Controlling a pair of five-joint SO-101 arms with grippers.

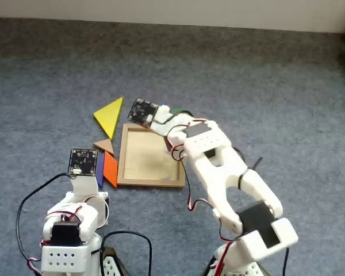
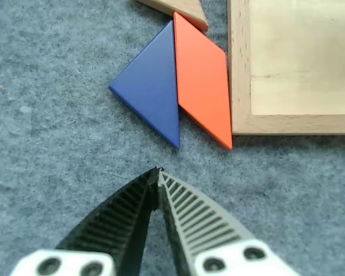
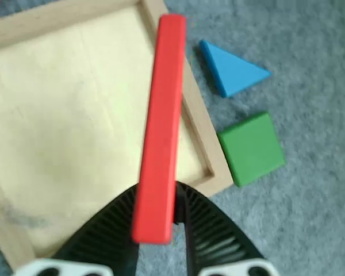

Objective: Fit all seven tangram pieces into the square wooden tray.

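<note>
The square wooden tray (image 1: 150, 183) lies empty in the middle of the carpet. My right gripper (image 3: 158, 198) is shut on a red piece (image 3: 161, 126), held on edge over the tray's corner (image 3: 196, 118). Just outside that corner lie a light blue triangle (image 3: 233, 72) and a green square (image 3: 252, 148). My left gripper (image 2: 157, 173) is shut and holds nothing, just short of a dark blue triangle (image 2: 152, 92) and an orange parallelogram (image 2: 202, 86) that touch along one edge beside the tray's rim (image 2: 239, 69). A tan triangle (image 1: 103, 145) and a yellow triangle (image 1: 110, 117) lie left of the tray.
Grey carpet covers the whole work area. The right arm (image 1: 218, 167) stretches across the tray's right side and trails cables (image 1: 191, 198) near its front edge. Open carpet lies beyond and to the right of the tray.
</note>
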